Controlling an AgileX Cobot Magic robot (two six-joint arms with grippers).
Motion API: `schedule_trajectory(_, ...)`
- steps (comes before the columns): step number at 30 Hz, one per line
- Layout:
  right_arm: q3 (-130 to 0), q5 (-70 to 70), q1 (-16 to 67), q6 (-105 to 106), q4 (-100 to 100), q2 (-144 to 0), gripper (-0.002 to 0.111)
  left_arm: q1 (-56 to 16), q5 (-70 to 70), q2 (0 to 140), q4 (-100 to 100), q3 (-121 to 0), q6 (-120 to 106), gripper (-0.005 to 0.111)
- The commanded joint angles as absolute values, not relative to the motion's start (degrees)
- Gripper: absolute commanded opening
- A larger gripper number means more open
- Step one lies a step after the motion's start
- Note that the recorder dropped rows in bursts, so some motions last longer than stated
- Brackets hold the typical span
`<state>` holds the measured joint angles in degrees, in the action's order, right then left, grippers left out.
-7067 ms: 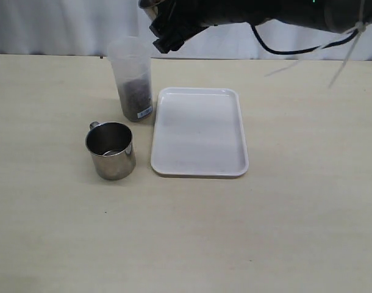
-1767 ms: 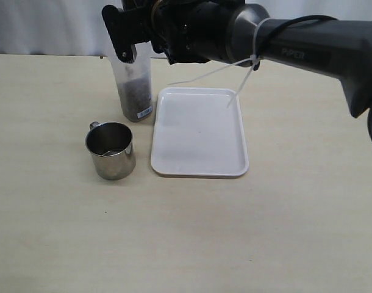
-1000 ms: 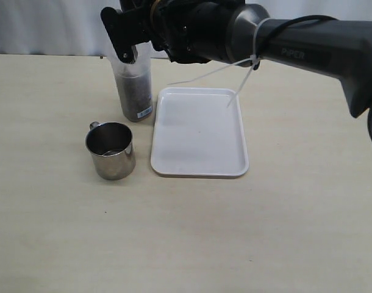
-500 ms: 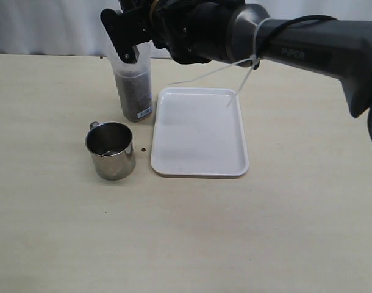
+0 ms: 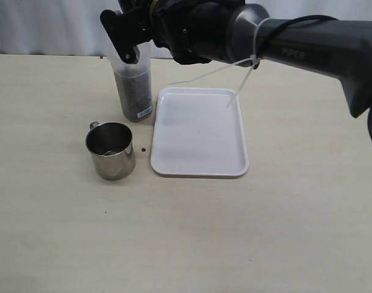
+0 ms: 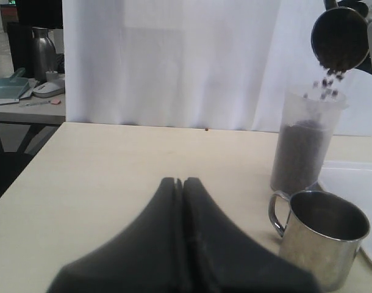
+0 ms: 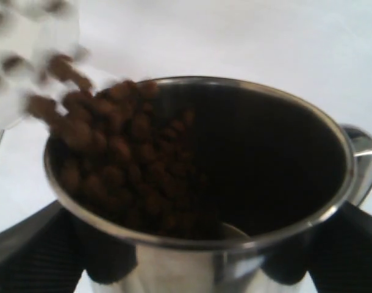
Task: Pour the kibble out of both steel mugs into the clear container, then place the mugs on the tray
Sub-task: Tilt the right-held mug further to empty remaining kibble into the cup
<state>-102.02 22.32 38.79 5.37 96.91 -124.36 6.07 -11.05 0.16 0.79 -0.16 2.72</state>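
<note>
Upper left, the right gripper [image 5: 128, 33] holds the shiny round steel mug [image 7: 247, 177] tipped just above the tall clear plastic tub [image 5: 132, 85]. Small brown kibble bits [image 7: 113, 152] drop in. The left gripper [image 6: 183, 244] is pinched closed, empty.

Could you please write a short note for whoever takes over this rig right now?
Right hand: gripping a steel mug, tilted above the clear container; kibble is falling in, with some left in the mug.
Left hand: shut, holding nothing, well above the table.
Other mug: upright left of the tray, looks empty.
Stray pellet: on the table between that mug and the tray.
Done: the other mug's pour, it seems.
Left: finish this pour, then put both mugs on the tray.
</note>
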Motion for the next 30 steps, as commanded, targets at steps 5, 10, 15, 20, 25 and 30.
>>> schedule_trajectory(5,-102.63,22.53,38.79,5.29,99.95,-125.71,0.005,5.84,-10.48,0.0,0.83,0.0,2.77,0.0)
schedule_trajectory(10,-102.63,22.68,38.79,5.13,99.95,-125.96,0.005,5.84,-10.48,0.0,0.83,0.0,2.77,0.0)
schedule_trajectory(15,-102.63,22.68,38.79,5.13,99.95,-125.96,0.005,5.84,-10.48,0.0,0.83,0.0,2.77,0.0)
schedule_trajectory(20,-102.63,22.79,38.79,5.13,99.95,-125.96,0.005,5.84,-10.48,0.0,0.83,0.0,2.77,0.0)
schedule_trajectory(25,-102.63,22.78,38.79,5.49,99.95,-125.96,0.005,5.84,-10.48,0.0,0.83,0.0,2.77,0.0)
schedule_trajectory(30,-102.63,22.78,38.79,6.61,99.95,-125.96,0.005,5.84,-10.89,0.0,0.83,0.0,2.77,0.0)
